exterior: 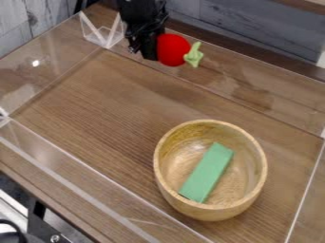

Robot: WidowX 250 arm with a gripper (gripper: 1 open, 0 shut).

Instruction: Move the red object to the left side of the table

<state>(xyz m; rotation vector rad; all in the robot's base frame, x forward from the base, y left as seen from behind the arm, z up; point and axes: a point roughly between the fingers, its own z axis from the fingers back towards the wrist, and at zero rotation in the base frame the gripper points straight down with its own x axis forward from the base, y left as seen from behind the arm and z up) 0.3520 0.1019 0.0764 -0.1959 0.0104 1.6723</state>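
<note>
Camera view: the black gripper points down near the far edge of the wood-grain worktop, its fingers pinching the red toy fruit, whose light green leafy end sticks out toward the right. The fruit sits far beyond the round wooden bowl, up and to the left of it, well apart. A flat green block lies slanted inside the bowl. Clear acrylic walls border the worktop, and the fruit is close to the far wall
</note>
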